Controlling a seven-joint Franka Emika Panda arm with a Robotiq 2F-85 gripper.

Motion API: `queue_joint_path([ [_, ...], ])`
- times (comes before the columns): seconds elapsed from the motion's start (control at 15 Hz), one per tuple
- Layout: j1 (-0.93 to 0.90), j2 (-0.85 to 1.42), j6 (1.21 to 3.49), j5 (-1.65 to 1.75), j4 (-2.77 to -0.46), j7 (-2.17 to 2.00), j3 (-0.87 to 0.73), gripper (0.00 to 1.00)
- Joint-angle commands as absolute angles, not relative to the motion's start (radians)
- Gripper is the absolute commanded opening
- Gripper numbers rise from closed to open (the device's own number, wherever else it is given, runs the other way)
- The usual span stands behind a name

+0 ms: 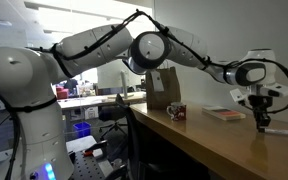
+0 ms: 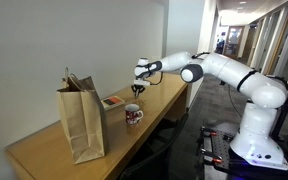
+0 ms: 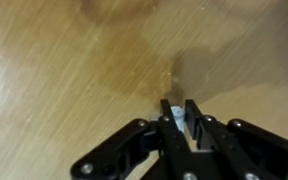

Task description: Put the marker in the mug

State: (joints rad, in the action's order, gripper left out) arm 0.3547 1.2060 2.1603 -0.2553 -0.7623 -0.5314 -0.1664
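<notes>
In the wrist view my gripper point(image 3: 182, 108) is shut on the marker point(image 3: 176, 114), whose pale rounded end shows between the two black fingers above the wooden table. In both exterior views the gripper point(image 1: 263, 118) point(image 2: 137, 93) hangs low over the table; the marker is too small to make out only in the second. The mug point(image 1: 176, 112) point(image 2: 133, 116), small and dark with red and white patterning, stands upright on the table near the front edge. The gripper is apart from the mug, beyond the reddish book.
A tall brown paper bag point(image 1: 162, 88) point(image 2: 82, 122) stands beside the mug. A flat reddish book point(image 1: 224, 114) point(image 2: 112, 101) lies between mug and gripper. The wooden table point(image 1: 234, 140) point(image 2: 44, 155) runs along a white wall.
</notes>
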Motion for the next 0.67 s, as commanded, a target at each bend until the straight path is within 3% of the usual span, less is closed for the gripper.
queue_joint_path([
  [0.0, 0.343, 1.201, 2.104, -0.244, -0.746, -0.57, -0.18, 0.05],
  [0.6, 0.264, 0.991, 1.99, -0.282, -0.964, -0.486, -0.105, 0.05],
])
